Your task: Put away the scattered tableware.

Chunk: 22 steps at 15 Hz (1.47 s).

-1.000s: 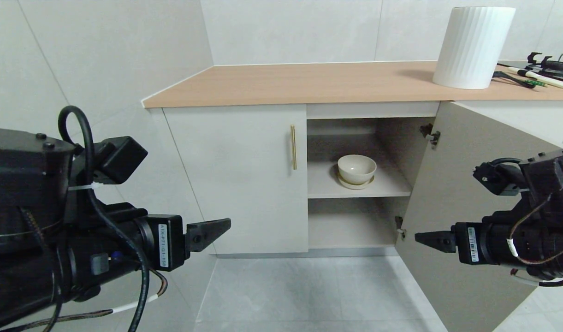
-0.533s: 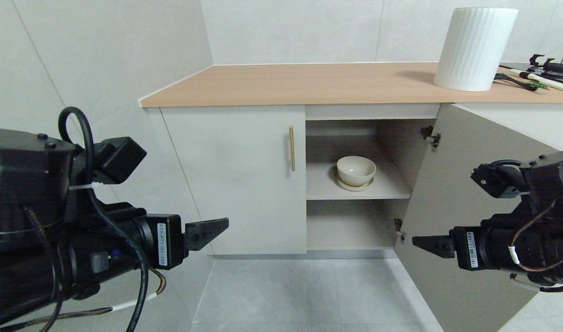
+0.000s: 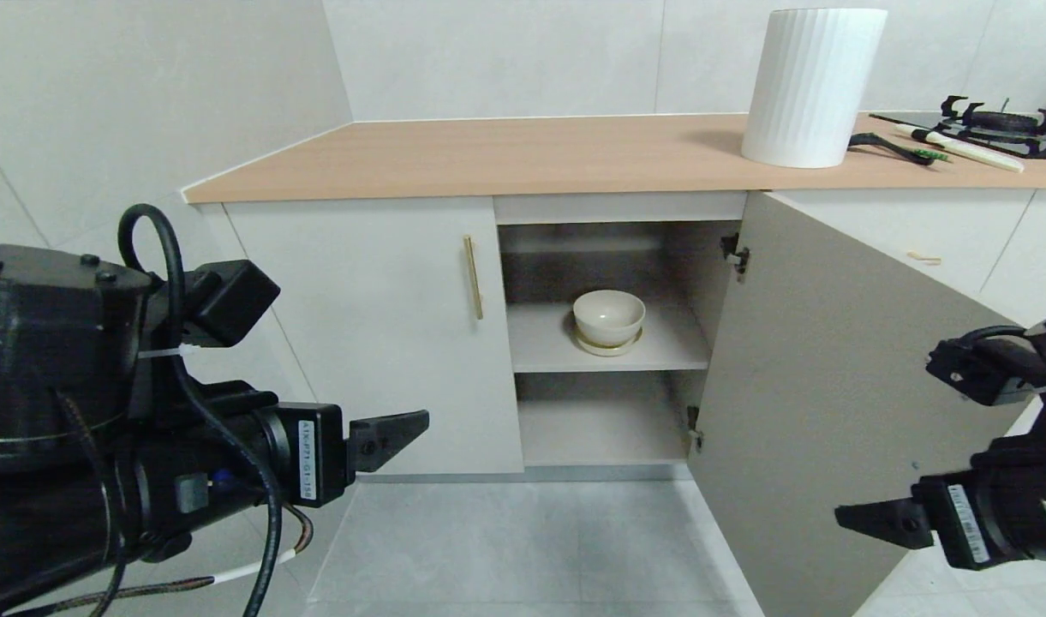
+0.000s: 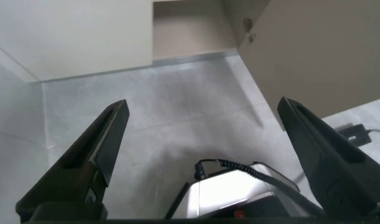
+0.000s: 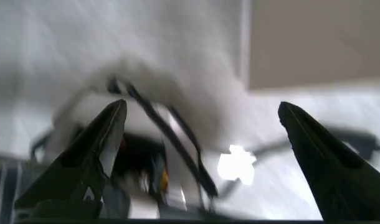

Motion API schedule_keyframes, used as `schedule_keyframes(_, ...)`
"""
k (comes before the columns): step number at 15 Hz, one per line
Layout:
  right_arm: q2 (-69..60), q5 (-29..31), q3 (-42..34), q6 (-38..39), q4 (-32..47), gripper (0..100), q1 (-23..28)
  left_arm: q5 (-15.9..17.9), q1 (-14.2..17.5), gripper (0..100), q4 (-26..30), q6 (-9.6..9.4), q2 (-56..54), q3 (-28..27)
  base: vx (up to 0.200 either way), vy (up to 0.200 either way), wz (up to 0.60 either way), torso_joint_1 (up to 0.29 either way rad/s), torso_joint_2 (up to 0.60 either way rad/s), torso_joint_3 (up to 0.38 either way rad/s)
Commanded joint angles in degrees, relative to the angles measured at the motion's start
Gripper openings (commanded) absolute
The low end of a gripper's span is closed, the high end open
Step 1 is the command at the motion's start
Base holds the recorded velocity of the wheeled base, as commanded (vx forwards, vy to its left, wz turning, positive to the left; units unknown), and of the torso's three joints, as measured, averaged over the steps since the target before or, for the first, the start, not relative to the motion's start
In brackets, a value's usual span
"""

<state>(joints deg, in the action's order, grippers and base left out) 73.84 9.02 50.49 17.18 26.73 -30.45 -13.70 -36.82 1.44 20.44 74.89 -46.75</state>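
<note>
Crockery: one bowl point(image 3: 608, 314) on one saucer point(image 3: 608, 348), upper shelf point(image 3: 540, 343).
Doors: one open door point(image 3: 814, 360), one shut door point(image 3: 377, 334).
Jaws: left gripper point(image 4: 202, 106) spread wide; right gripper point(image 5: 201, 107) likewise.

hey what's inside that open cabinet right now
On the upper shelf, a cream bowl sits on a small plate. The bowl covers the plate's centre, and anything behind the closed door is hidden.

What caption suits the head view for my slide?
Bowl on plate in the open cabinet; left gripper and right gripper open.
</note>
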Motion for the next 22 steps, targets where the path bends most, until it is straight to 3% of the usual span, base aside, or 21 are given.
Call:
schedule_keyframes(1,-3.53,0.12,5.67,-0.04,7.19,100,0.04,-0.01,-0.01,100,-0.03,0.03,0.26,-0.01,0.0,-0.2,0.0,0.002,0.0,0.002)
schedule_keyframes(5,-7.83,0.47,15.69,0.49,23.8,100,0.57,0.08,-0.01,100,-0.03,0.03,0.26,0.17,0.0,0.0,0.0,0.0,0.0,0.0)
schedule_keyframes(7,-9.94,2.05,17.53,0.31,25.56,100,3.29,0.08,-0.01,100,-0.12,0.03,0.26,0.26,0.0,0.0,0.0,0.0,0.0,0.0)
schedule_keyframes(9,-9.5,3.46,17.89,-1.44,25.47,100,9.8,0.08,-0.01,100,-0.12,0.03,0.26,0.26,0.0,0.0,0.0,0.0,0.0,0.0)
schedule_keyframes(12,-6.25,3.46,17.53,-6.63,23.72,100,21.49,0.08,-0.01,100,-0.12,0.03,0.26,0.34,0.0,0.0,0.0,0.0,0.0,0.0)
schedule_keyframes(15,-0.8,4.07,17.27,-7.07,21.08,100,28.52,0.08,-0.01,100,-0.12,0.03,0.26,0.34,0.0,0.0,0.0,0.0,0.0,0.0)
schedule_keyframes(18,5.97,4.6,14.72,-6.98,13.78,100,32.39,0.08,-0.01,100,-0.12,0.03,0.26,0.34,0.0,0.0,0.0,0.0,0.0,0.0)
schedule_keyframes(22,9.83,4.34,9.27,-6.89,-1.07,100,32.91,0.08,-0.01,100,-0.12,0.03,0.17,0.34,0.0,0.0,0.0,0.0,0.0,0.0)
